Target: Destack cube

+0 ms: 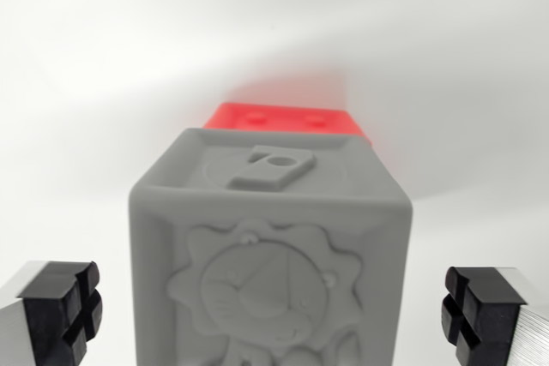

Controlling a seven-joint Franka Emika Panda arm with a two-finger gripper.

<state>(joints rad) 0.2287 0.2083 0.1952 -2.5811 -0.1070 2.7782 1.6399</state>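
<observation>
Hand (273, 310) is wide open, fingers clear of both sides of the grey cube (270, 255) sitting between them. Red cube (287, 119) peeks out just beyond it. Plain white desk (94, 83), nothing more visible.

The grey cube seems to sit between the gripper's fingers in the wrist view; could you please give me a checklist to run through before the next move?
1. Gripper open: ok, both fingers stand apart from the cube.
2. Grey cube centred between the fingers: ok, roughly equal gaps on each side.
3. Fingers low enough on the grey cube's sides: cannot tell, the frame cuts off its lower part.
4. Grey cube resting on the red cube: cannot tell; red shows only beyond its top edge.
5. White surface free of obstacles: ok in what shows.
</observation>
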